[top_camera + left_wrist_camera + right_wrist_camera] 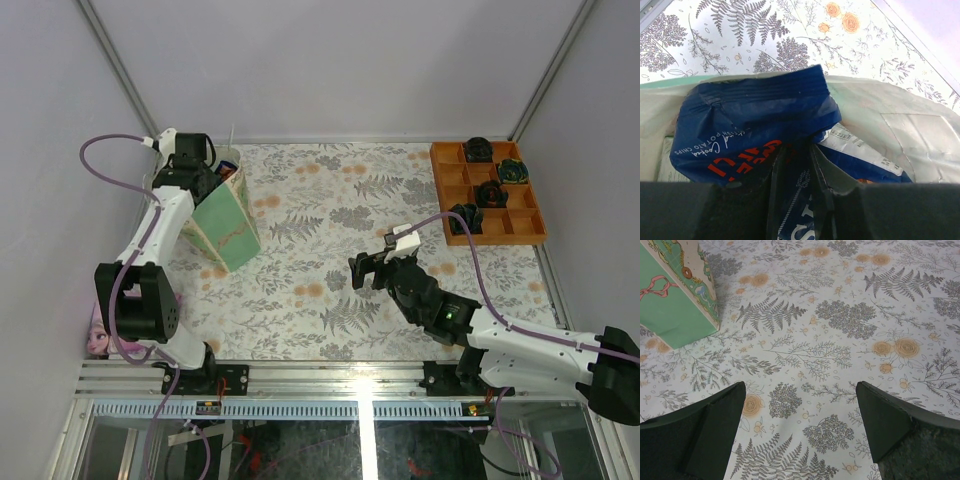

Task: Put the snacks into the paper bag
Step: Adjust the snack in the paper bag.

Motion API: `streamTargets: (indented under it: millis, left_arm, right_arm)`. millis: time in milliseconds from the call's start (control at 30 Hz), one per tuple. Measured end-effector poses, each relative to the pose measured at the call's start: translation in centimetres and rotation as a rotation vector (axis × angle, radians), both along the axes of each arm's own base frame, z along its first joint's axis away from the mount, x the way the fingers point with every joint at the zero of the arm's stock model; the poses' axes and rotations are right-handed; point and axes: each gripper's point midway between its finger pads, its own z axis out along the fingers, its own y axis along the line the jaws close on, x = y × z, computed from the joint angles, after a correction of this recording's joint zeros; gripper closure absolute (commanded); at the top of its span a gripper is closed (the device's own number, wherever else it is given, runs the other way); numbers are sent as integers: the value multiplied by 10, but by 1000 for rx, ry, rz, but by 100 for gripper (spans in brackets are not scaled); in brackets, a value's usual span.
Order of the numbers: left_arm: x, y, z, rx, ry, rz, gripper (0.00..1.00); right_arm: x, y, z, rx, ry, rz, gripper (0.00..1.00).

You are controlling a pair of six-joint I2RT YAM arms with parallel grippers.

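Worktop (330,290): floral cloth, spread beneath both hands.
Paper bag (228,228): upright, directly under the left hand (212,170), its mouth around that hand's fingers; well off to the left of the right hand (368,268) and farther from the bases.
Orange tray (453,177): beyond the right hand and to its right, holding dark round objects (478,150).
Blue crisp bag (755,115): inside the paper bag's mouth, crumpled against the left hand's fingers (777,190), the cream wall (900,135) beside it.
Left hand: clenched on the blue crisp bag, a fold of the packet pinched between its fingers.
Right hand: released, fingers spread wide over bare cloth, nothing between them.
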Motion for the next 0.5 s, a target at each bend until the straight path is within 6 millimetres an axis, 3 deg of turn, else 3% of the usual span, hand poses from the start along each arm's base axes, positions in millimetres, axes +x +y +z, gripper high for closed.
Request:
streamTargets:
  millis: [233, 367, 500]
  left_arm:
    - [-3, -4, -5, -11, 11, -30, 78]
    - [-5, -8, -16, -22, 25, -59, 85]
    - [-6, -9, -24, -21, 35, -70, 81]
  right_arm:
    - [0, -1, 2, 3, -4, -7, 1]
    - [1, -2, 1, 2, -4, -10, 1]
    - [1, -3, 1, 0, -5, -17, 1]
